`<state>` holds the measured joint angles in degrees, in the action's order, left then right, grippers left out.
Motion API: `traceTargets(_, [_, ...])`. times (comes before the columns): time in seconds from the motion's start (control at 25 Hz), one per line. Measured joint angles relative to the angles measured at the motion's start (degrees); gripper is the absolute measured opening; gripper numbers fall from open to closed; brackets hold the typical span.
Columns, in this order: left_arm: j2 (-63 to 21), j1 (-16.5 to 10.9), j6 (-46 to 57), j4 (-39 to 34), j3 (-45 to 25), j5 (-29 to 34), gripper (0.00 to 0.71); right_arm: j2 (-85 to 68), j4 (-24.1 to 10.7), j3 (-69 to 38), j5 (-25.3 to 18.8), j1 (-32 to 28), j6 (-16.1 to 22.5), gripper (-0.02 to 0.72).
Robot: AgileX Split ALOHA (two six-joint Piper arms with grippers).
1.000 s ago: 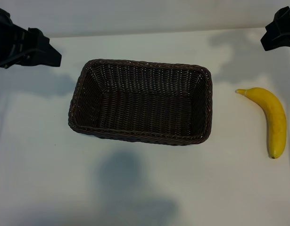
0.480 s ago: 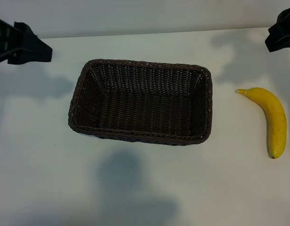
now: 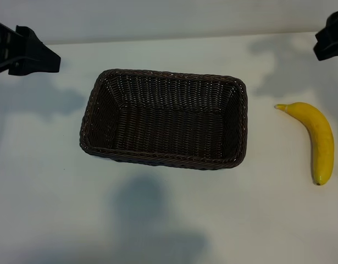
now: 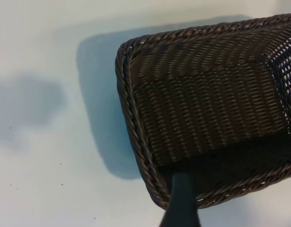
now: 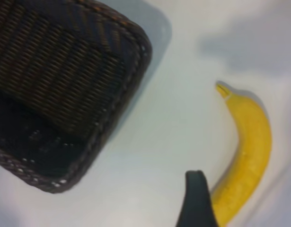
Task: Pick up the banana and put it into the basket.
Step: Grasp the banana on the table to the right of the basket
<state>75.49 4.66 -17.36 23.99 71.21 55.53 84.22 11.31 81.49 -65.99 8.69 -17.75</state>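
Yellow banana lies flat on the white table, well clear of the basket's right-hand short wall in the exterior view, nothing touching it. You're at the approach step: nothing picked yet. Right gripper hangs up-table of the banana, jaws apart and empty; left gripper sits idle at the far left, jaws wide. Long axis runs roughly up-down the table, stem tip toward the arms and the basket (dark end nearest the camera). Next move, I'd say: drop the right gripper onto mid-body, jaws across the axis.
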Motion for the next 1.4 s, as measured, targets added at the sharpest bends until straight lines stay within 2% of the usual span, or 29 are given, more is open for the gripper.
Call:
traceTargets(0.16, [0.00,0.00,-0.18,-0.05,0.00,0.00,0.612,0.67,-4.41,0.00,-0.40,0.00,1.49,0.613])
traceTargets(0.36, [0.00,0.00,-0.22,-0.05,0.00,0.00,0.612,3.70,-7.94,0.00,-0.34,0.00,3.55,0.636])
traceTargets(1.08, [0.00,0.00,-0.29,-0.05,0.00,-0.18,0.611,17.75,-9.30,0.00,1.29,0.00,3.15,0.617])
traceTargets(1.4, [0.00,0.00,-0.29,-0.05,0.00,-0.69,0.611,21.36,-9.79,0.00,4.26,0.00,3.15,0.617])
